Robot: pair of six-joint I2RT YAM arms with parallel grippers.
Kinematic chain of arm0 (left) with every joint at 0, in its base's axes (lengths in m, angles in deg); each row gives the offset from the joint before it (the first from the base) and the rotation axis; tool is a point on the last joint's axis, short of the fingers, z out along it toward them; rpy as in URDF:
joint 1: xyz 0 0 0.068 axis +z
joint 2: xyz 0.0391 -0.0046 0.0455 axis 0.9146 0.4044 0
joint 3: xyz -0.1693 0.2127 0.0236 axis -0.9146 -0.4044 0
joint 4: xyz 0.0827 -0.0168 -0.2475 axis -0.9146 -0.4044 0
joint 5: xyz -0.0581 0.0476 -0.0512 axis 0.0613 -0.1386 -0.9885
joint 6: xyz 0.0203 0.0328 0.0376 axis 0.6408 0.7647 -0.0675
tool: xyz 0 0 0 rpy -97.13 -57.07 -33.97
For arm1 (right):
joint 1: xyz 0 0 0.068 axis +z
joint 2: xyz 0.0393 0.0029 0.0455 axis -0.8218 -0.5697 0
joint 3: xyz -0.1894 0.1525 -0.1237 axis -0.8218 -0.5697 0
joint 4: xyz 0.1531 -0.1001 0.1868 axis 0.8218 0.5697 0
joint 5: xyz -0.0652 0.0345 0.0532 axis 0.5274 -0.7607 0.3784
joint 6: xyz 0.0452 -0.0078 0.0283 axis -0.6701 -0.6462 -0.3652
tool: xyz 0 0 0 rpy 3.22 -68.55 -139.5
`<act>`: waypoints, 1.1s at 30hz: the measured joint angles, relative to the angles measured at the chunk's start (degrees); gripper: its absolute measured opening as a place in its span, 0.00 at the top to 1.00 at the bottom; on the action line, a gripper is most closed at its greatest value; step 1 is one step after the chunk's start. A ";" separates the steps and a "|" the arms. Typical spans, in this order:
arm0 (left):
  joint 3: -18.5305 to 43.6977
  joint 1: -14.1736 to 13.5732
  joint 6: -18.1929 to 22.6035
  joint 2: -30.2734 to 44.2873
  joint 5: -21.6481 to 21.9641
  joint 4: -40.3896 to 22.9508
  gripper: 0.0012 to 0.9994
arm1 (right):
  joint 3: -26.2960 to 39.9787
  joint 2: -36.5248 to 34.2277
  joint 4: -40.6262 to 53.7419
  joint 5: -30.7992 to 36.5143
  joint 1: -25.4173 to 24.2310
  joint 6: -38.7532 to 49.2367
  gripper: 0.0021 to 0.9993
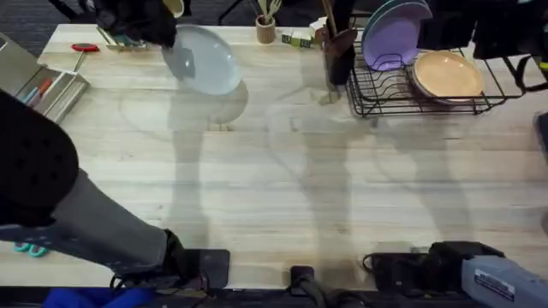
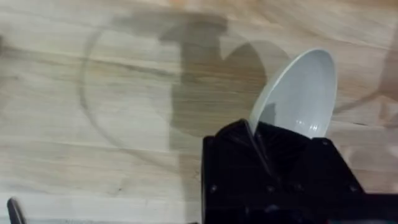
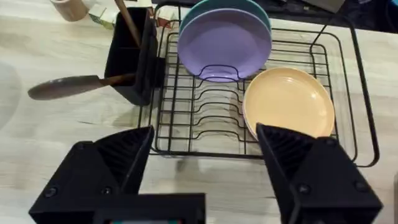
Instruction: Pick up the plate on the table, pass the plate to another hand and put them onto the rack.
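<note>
My left gripper (image 2: 264, 152) is clamped on the rim of the plate (image 2: 301, 93), held tilted above the counter (image 2: 93, 74). My right gripper (image 3: 202, 171), jaws spread, hovers before the rack (image 3: 348, 81). A thin edge grip could slip during handover.

left end effector (image 1: 141, 21): dark blur, top cut by overhead edge | plate (image 2: 298, 93): lower rim hidden in left end effector | teal plate (image 3: 239, 9): mostly behind lavender plate (image 3: 224, 43) | right end effector (image 3: 205, 149): cut at overhead top edge
</note>
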 joint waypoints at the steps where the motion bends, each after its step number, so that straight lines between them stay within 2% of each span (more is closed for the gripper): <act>1: 3.59 -1.85 0.00 0.06 -0.18 -1.86 0.96 | 0.00 0.00 0.00 -0.02 0.38 -0.02 0.00; 9: 14.08 -6.28 0.00 0.07 -0.70 -7.23 0.96 | 0.00 0.00 -0.17 -3.97 3.83 -0.12 0.00; 16: 21.27 -8.35 0.00 0.07 -0.92 -12.49 0.96 | 0.00 0.00 -0.17 -13.57 5.41 -0.44 0.00; 22: 23.30 -9.09 0.00 0.07 -3.85 -15.79 0.96 | 0.00 0.00 -0.20 -20.27 6.42 -3.77 0.01; 27: 23.37 -9.11 0.00 0.07 -6.99 -17.72 0.96 | 0.00 0.00 -0.20 -22.04 7.26 -6.83 0.00; 33: 23.37 -9.11 0.03 0.07 -8.38 -17.94 0.96 | 0.00 0.00 -0.20 -22.77 7.28 -8.28 0.00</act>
